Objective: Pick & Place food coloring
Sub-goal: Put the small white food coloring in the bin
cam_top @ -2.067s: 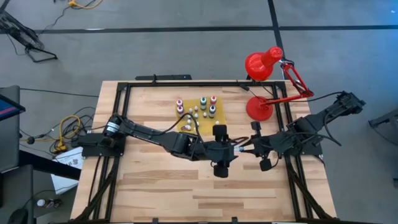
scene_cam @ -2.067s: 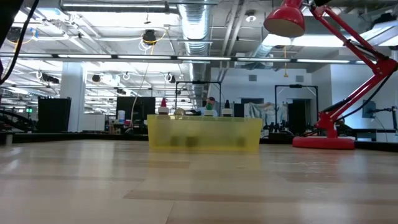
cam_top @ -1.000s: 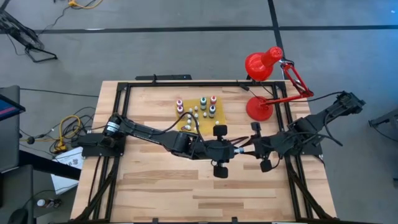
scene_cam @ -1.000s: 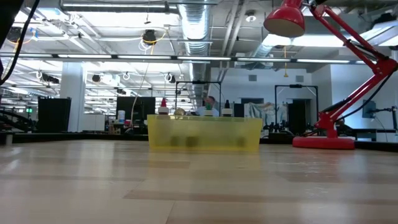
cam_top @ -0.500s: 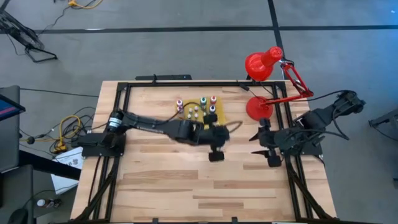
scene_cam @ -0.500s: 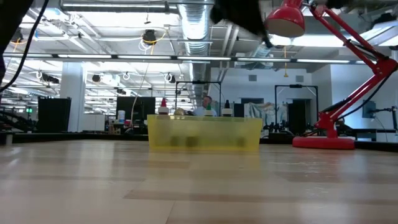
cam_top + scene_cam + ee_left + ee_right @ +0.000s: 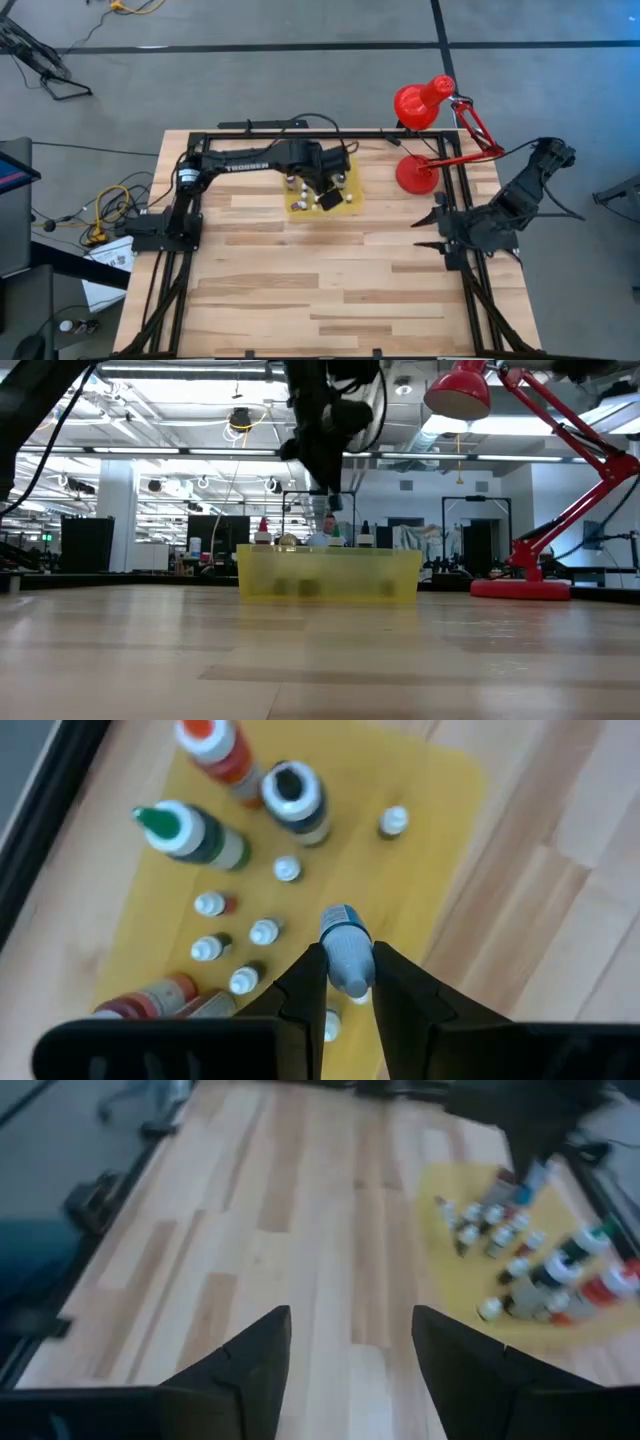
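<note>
A yellow mat (image 7: 345, 195) lies near the table's far edge, with several small food coloring bottles (image 7: 210, 905) standing on it, among them bigger ones with a green cap (image 7: 165, 820) and a red one (image 7: 205, 735). My left gripper (image 7: 347, 965) hangs over the mat (image 7: 330, 575), pointing down, shut on one small bluish bottle (image 7: 345, 945). My right gripper (image 7: 350, 1350) waits open by the table's right edge (image 7: 428, 232) with nothing between its fingers. My left gripper pinches the small bluish bottle by its white cap between the two fingers, which come from above and point down. The bottle's bluish body (image 7: 338, 915) points down at the mat. The low view shows the gripper tip (image 7: 333, 500) well above the mat, so the bottle is lifted clear.
A red desk lamp (image 7: 425, 105) stands with its round base (image 7: 415, 175) at the table's far right corner, close to the mat. A black frame (image 7: 300, 133) runs around the table. Bare wood lies across the near half (image 7: 320, 290).
My left gripper has swung from the table's middle toward the far edge and now hangs over the yellow mat, tipped to point down, now carrying the small bottle, taken from my right gripper. My right gripper has drawn back from the middle toward the table's right edge.
</note>
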`<state>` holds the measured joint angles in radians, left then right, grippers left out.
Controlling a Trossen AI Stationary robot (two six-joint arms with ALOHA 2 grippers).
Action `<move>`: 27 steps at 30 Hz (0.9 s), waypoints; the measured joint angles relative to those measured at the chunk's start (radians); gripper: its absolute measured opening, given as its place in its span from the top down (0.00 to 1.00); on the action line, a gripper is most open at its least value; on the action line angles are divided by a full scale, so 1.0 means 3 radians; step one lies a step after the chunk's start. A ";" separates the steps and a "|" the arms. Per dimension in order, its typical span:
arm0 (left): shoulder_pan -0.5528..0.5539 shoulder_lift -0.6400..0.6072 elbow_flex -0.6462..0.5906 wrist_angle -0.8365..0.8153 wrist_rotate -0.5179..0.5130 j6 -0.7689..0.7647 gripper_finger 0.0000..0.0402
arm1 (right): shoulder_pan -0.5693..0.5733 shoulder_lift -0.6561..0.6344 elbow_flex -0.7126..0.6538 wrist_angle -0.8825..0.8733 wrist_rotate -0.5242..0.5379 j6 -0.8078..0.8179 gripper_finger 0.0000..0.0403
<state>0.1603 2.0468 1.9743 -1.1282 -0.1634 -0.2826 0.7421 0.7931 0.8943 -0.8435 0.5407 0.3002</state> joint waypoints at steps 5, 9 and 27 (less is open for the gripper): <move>0.0124 0.0001 -0.0157 -0.0009 0.0186 -0.0034 0.86 | 0.0302 -0.0485 -0.0844 0.0481 0.0618 0.0446 0.53; 0.0143 0.0006 -0.0358 0.0170 0.0209 -0.0055 0.86 | 0.0442 -0.0811 -0.1418 0.1012 0.0867 0.0474 0.54; 0.0141 0.0005 -0.0662 0.0694 0.0354 -0.0088 0.86 | 0.0532 -0.1516 -0.2955 0.3292 0.0652 -0.0447 0.52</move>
<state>0.2028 2.0483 1.7756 -0.9201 -0.0571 -0.3091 0.9017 0.3383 0.0079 0.1443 0.7365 0.1662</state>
